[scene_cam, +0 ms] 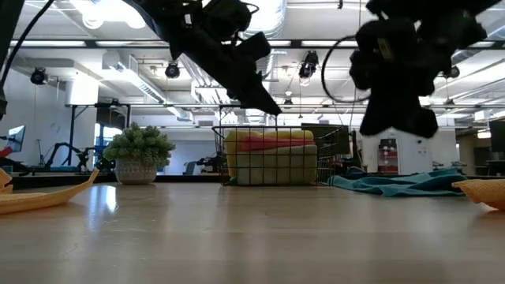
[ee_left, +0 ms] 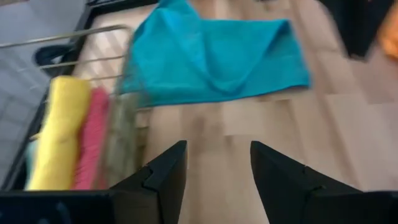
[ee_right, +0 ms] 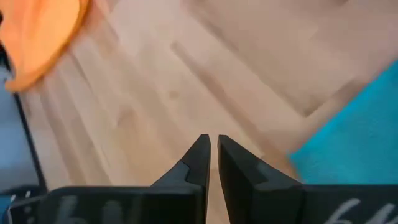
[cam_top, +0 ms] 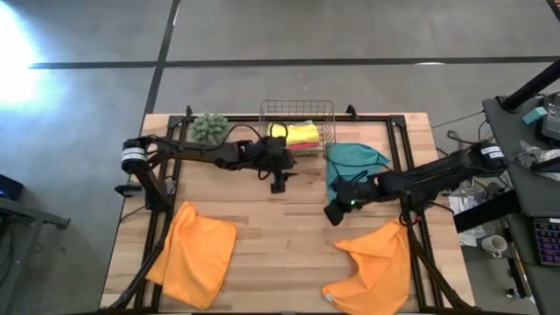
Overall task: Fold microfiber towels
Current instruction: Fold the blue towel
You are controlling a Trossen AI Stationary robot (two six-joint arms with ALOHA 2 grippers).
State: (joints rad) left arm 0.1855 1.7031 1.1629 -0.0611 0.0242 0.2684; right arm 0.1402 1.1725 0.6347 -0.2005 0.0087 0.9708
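The left end effector (cam_top: 278, 182) hangs above the table (cam_top: 280, 236) just in front of the wire basket (cam_top: 297, 109), fingers spread apart and holding nothing. The right end effector (cam_top: 333, 214) hovers over bare wood beside the teal towel (cam_top: 353, 162), its fingers (ee_right: 200, 158) nearly together and empty. The teal towel lies rumpled and unfolded next to the basket. Inside the basket, a yellow towel (ee_left: 57, 140) and a pink towel (ee_left: 93, 140) stand folded; something greenish beside them is too blurred to identify. Two orange towels (cam_top: 194, 251) lie unfolded near the front corners, the right one (cam_top: 376, 262) partly bunched. A plant ball (cam_top: 210, 128) sits at the back.
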